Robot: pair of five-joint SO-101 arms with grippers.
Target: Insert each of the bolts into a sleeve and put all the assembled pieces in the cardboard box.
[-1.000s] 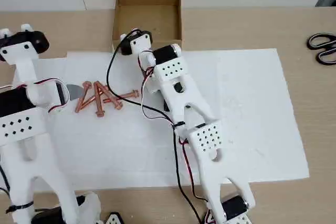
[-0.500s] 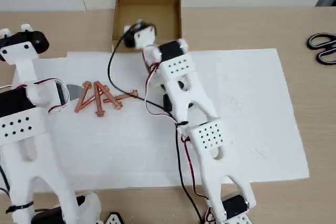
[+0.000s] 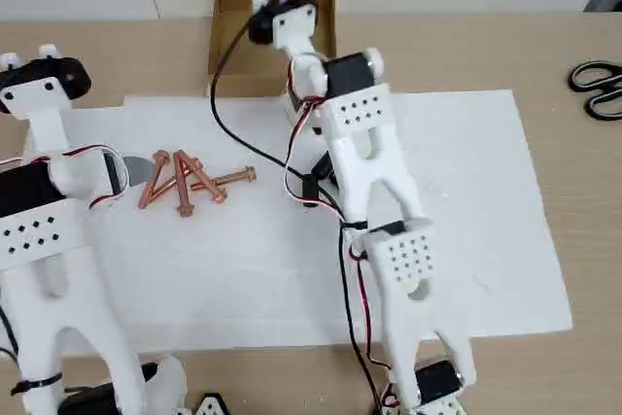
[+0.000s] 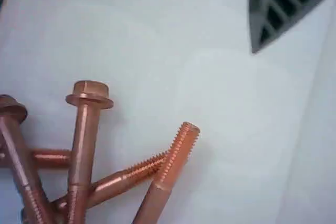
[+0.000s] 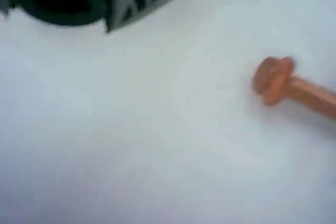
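Wooden table [image 3: 486,51] bears white sheet [image 3: 466,191], cardboard box [image 3: 213,41] and scissors [image 3: 598,89]

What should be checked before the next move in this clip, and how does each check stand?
1. Reach to the bolts: ok, piled on the white sheet beside the left gripper.
2. Sleeves on the bolts: not ok, the shanks are bare.
3. Opening of the cardboard box: ok, it faces up.
4. Contents of the box: cannot tell, the right arm covers part.
5. Position of the scissors: ok, lying off the sheet.
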